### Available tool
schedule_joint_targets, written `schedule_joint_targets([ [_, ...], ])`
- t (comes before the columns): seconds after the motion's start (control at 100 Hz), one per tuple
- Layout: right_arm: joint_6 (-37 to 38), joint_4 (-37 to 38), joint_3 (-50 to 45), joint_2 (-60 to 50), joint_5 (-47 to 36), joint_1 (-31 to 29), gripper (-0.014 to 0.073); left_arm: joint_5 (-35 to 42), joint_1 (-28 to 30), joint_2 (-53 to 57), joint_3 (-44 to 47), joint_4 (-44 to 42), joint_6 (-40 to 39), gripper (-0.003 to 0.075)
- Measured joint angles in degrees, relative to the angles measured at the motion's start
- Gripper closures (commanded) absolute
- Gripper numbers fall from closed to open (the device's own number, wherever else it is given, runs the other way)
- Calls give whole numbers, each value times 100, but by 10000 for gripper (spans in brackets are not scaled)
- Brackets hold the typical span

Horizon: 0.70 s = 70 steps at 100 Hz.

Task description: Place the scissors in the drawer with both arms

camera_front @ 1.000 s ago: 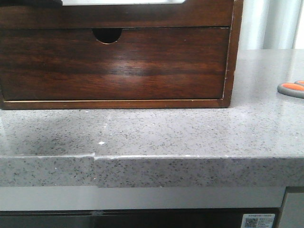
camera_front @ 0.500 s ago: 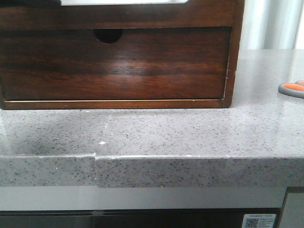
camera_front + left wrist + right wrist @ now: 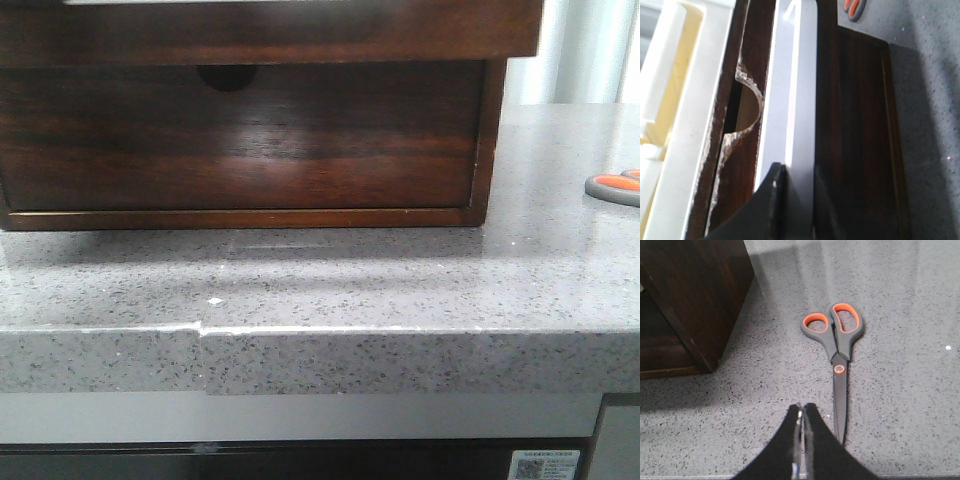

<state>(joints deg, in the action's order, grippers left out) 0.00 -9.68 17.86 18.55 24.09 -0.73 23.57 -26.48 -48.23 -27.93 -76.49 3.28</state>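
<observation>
1. Front view: grey speckled stone counter with a seam in its front edge. The wooden box sits at the back of it; the drawer, the upper one, juts forward over the notched drawer front and shades it. The scissors lie flat at the far right of the counter, well apart from the box; only the grey and orange loops show here.

2. Left wrist view: my left gripper is clenched on the long pale grey handle across the drawer's front panel. A white tray lies beyond the half-round notch. Judgement: the drawer is partly out. To do this step well I pull straight along the slide, keep the pinch square, and stop once the opening takes the scissors' full length.

3. Right wrist view: my right gripper hangs over the counter with fingers pressed together, holding nothing. The scissors lie just beside it, blades closed, tip toward me, loops away, orange pivot rivet midway. Judgement: thin and flat on stone, so a grasp across the thicker handle neck looks safest.
</observation>
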Motion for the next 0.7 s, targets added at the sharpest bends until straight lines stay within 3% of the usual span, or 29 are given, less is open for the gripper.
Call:
schedule_joint_targets([
  [0.49, 0, 0, 0, 0, 0, 0, 654, 268, 0, 293, 296, -13, 12, 734],
  [0.7, 0, 0, 0, 0, 0, 0, 654, 285, 0, 293, 304, -13, 12, 583],
])
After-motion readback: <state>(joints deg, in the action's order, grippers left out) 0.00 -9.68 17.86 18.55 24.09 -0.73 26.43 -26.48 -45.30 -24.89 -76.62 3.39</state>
